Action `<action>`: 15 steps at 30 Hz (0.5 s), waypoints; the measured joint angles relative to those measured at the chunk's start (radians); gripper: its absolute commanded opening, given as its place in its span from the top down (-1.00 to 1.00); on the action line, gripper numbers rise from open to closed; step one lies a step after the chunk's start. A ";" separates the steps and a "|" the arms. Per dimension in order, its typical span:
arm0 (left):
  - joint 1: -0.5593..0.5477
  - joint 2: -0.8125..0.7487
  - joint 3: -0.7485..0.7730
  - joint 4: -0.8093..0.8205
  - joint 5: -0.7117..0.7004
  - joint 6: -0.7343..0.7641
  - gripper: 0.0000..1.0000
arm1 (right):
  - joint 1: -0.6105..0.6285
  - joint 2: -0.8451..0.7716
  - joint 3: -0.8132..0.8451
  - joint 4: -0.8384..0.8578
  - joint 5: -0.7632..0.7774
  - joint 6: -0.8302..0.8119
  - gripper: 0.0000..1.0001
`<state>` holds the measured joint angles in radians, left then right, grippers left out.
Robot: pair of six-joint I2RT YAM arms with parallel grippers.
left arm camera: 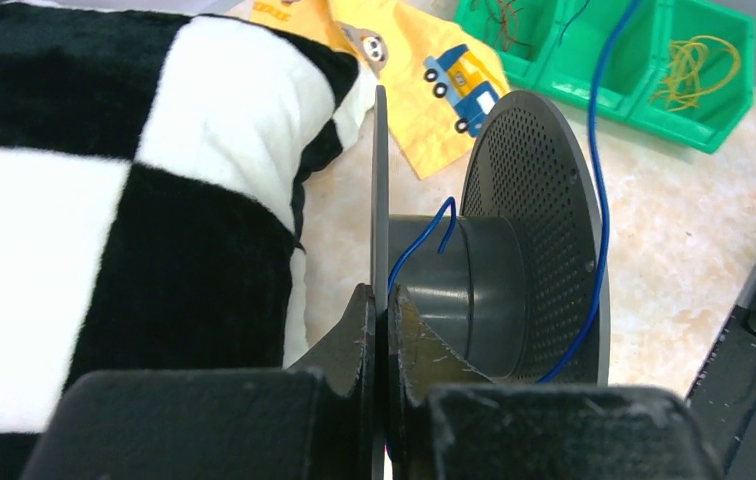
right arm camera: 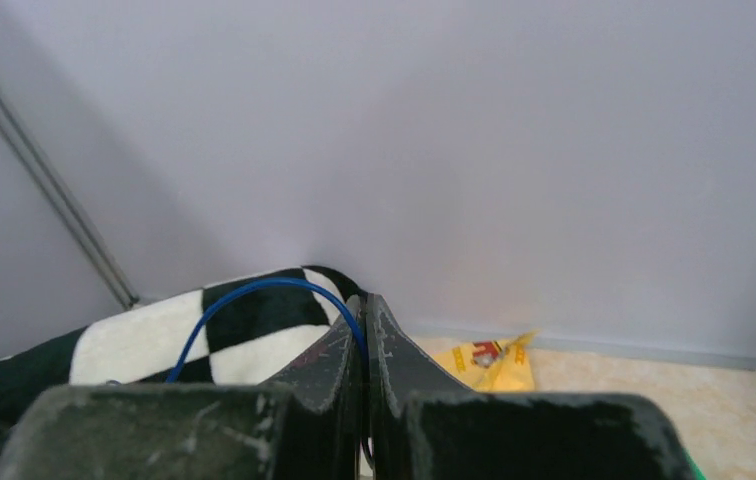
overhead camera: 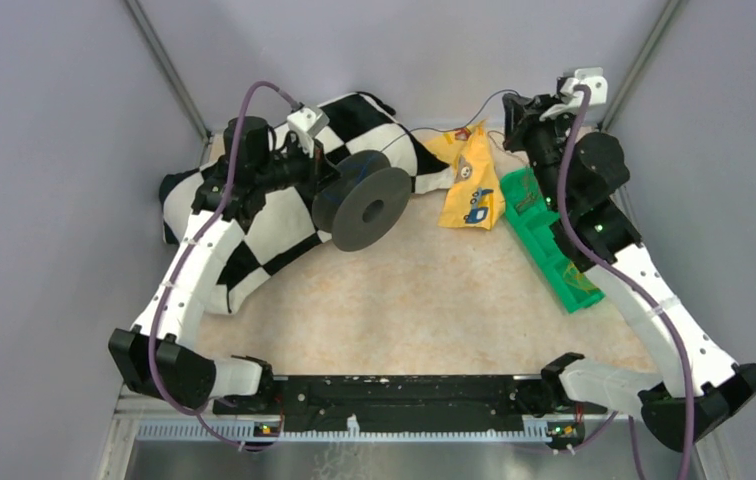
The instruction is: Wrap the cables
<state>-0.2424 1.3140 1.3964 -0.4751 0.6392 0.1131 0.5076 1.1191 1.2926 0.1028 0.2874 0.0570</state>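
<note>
The left arm [overhead camera: 197,268] and right arm [overhead camera: 669,322] had white link shells between black joint housings, a thick purple hose [overhead camera: 161,310] strung along each. The left pincer [left arm camera: 379,295] and right pincer [right arm camera: 364,305] had matte black, scuffed, wedge-shaped fingers [left arm camera: 349,335].

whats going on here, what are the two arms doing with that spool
The left end effector is clamped shut on one flange of the grey spool, holding it with its flanges upright. The right end effector is shut on a thin blue cable that runs back to the spool. The hub looks almost bare, so the wrapping seems hardly begun.
</note>
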 measured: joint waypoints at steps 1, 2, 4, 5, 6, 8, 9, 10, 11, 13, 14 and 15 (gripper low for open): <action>0.000 0.003 -0.001 -0.001 -0.011 0.000 1.00 | 0.000 -0.013 0.005 -0.020 -0.019 0.008 1.00; -0.001 0.006 -0.001 0.001 -0.032 -0.001 1.00 | 0.000 -0.022 0.018 -0.046 -0.044 0.016 1.00; -0.001 0.013 -0.001 0.006 -0.078 -0.009 1.00 | 0.000 -0.021 0.090 -0.127 -0.133 0.036 1.00; -0.001 0.018 0.000 0.010 -0.105 -0.015 1.00 | 0.000 -0.010 0.152 -0.177 -0.196 0.053 1.00; -0.001 0.021 0.001 0.012 -0.126 -0.024 1.00 | 0.002 0.003 0.211 -0.206 -0.258 0.070 1.00; -0.001 0.032 0.006 0.019 -0.174 -0.049 1.00 | 0.015 0.022 0.302 -0.232 -0.369 0.106 1.00; -0.001 0.037 0.008 0.031 -0.200 -0.067 1.00 | 0.030 0.026 0.331 -0.233 -0.422 0.128 1.00; -0.001 0.038 0.008 0.046 -0.231 -0.089 1.00 | 0.051 0.026 0.346 -0.230 -0.472 0.148 1.00; -0.001 0.038 0.008 0.057 -0.258 -0.109 1.00 | 0.075 0.026 0.347 -0.223 -0.510 0.163 1.00; -0.002 0.038 0.008 0.094 -0.325 -0.159 1.00 | 0.125 0.028 0.346 -0.225 -0.593 0.198 1.00; -0.002 0.038 0.008 0.117 -0.365 -0.191 1.00 | 0.143 0.036 0.346 -0.232 -0.628 0.214 1.00; -0.002 0.038 0.008 0.139 -0.411 -0.222 1.00 | 0.154 0.043 0.346 -0.241 -0.652 0.227 1.00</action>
<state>-0.2440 1.3521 1.4044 -0.3359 0.2283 -0.1093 0.6617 1.1625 1.6386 -0.1379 -0.3645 0.2836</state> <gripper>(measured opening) 0.039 0.004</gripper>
